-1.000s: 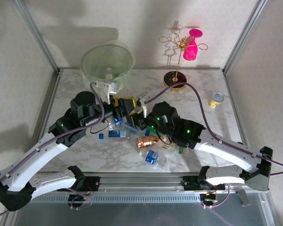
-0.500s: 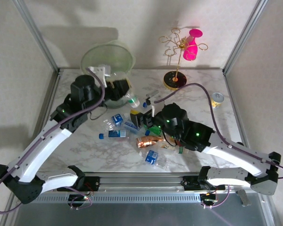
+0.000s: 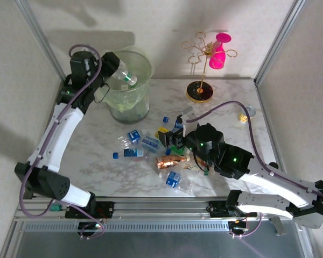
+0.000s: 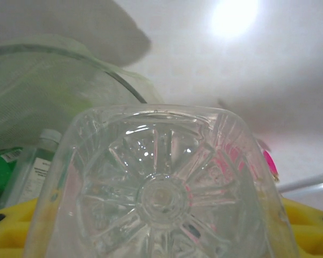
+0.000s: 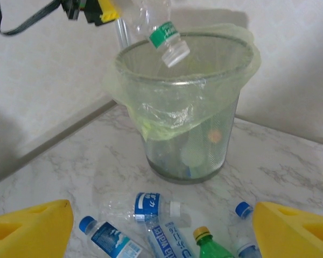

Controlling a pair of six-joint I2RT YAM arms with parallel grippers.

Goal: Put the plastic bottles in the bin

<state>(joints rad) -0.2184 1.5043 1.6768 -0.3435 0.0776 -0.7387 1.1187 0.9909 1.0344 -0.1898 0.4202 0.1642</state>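
surface (image 3: 97, 172): marble; bin at its far left, a scatter of bottles mid-surface.
bin (image 3: 130, 105): upright, mouth up, liner folded over the rim; a few bottles lie at the bottom.
left claw (image 3: 113, 65): raised at the bin's left rim, clamped on the base end of the held bottle.
right claw (image 5: 162, 220): high over the scatter, jaws wide apart, nothing between them.
held bottle (image 3: 125, 77): clear, green label, white cap; in the air over the bin mouth, inside the rim line seen from above.
held bottle, long axis: tilted; base up in the claw, cap pointing down and towards the bin's middle.
key relation: bin mouth lies straight below the cap. Judgement: letting go here should send it in cap-first.
loose bottles (image 3: 151, 145): all on their sides, well apart from the bin; right arm is the nearer.
blue-label bottle (image 5: 151, 204): just ahead of the right claw; long axis left to right, white cap to the right, in line with the jaw gap. Judgement: the wrist would need a turn to grip across it.
copper-brown bottle (image 3: 169, 161): on its side, near the right arm.
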